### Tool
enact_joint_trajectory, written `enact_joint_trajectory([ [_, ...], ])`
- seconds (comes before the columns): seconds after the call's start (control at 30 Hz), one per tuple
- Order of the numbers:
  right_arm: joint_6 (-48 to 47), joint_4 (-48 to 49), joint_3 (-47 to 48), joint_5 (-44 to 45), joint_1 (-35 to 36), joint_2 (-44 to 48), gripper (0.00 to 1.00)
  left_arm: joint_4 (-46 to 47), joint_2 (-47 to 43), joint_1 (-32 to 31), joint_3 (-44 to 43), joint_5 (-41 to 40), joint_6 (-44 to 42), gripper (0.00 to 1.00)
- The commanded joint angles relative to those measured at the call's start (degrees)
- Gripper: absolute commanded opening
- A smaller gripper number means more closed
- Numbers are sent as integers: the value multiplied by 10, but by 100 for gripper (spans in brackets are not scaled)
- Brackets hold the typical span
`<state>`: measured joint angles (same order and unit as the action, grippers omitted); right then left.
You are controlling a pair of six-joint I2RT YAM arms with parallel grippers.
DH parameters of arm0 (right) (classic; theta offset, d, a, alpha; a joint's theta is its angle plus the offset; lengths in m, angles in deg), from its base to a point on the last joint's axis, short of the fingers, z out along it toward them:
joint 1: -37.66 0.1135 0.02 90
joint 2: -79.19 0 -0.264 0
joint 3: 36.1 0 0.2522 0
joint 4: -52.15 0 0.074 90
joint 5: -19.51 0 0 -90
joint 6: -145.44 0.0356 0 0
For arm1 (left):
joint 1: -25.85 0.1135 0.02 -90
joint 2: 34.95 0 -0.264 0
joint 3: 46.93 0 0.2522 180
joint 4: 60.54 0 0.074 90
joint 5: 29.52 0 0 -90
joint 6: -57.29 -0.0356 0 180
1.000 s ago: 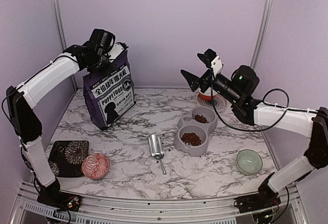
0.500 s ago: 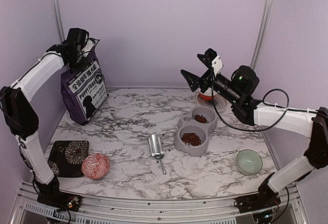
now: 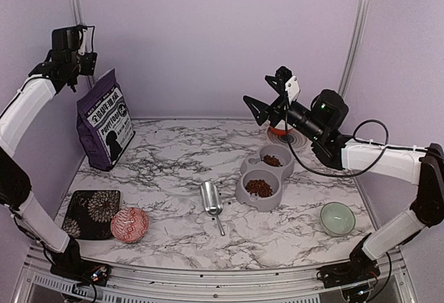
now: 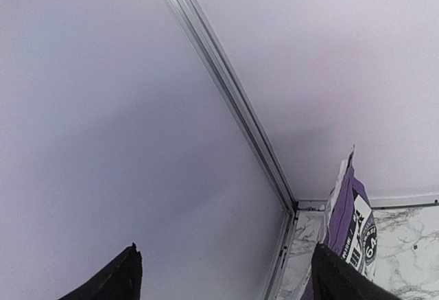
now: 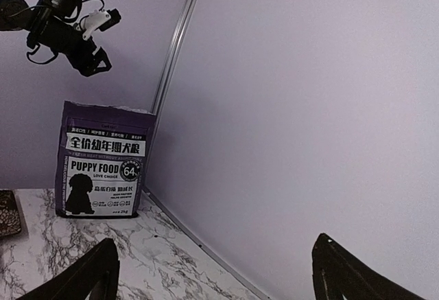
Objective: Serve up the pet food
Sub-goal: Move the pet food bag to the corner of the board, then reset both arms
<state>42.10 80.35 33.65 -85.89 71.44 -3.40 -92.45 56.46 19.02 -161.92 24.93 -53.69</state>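
Top external view gives you two arms, both raised off the marble table [image 3: 173, 157]. Your left gripper [image 3: 78, 67] hangs above the one purple bag [image 3: 104, 126], apart from it, fingers spread wide and holding nothing. Your right gripper [image 3: 257, 89] is also wide open and empty, high over the back right.

The pet food [image 3: 259, 188] lies in two heaps, one in each compartment of the single grey feeder [image 3: 243, 195], right of centre. One metal scoop [image 3: 210, 199] lies just left of the feeder, not touching it.

Along the near edge you have one dark floral plate [image 3: 91, 213] and one red bowl [image 3: 129, 224] at left, touching, and one green bowl [image 3: 338, 218] at right. The bag stands in the back left corner by the wall. A broad stretch of marble lies between bag and scoop.
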Motion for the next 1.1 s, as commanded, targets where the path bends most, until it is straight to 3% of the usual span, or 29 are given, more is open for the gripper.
enact_joint_trajectory([
  [0.0,15,-1,9,0,-3,-6,95,47,-37,-1,27,8,62,94],
  [0.1,19,-5,12,5,-3,-9,94,48,-64,-5,45,37,83,99],
  [0.4,84,-56,30,46,-3,-17,96,46,-133,-22,120,104,188,99],
  [0.5,119,-122,52,88,-3,-18,97,36,-151,-22,131,202,265,99],
  [0.67,154,-245,86,144,-2,-7,97,-13,-165,-22,137,234,362,99],
  [0.9,209,-373,78,214,-3,15,96,-51,-167,-22,171,315,420,99],
  [1.07,235,-450,72,260,-3,32,96,-113,-129,-35,165,301,429,99],
])
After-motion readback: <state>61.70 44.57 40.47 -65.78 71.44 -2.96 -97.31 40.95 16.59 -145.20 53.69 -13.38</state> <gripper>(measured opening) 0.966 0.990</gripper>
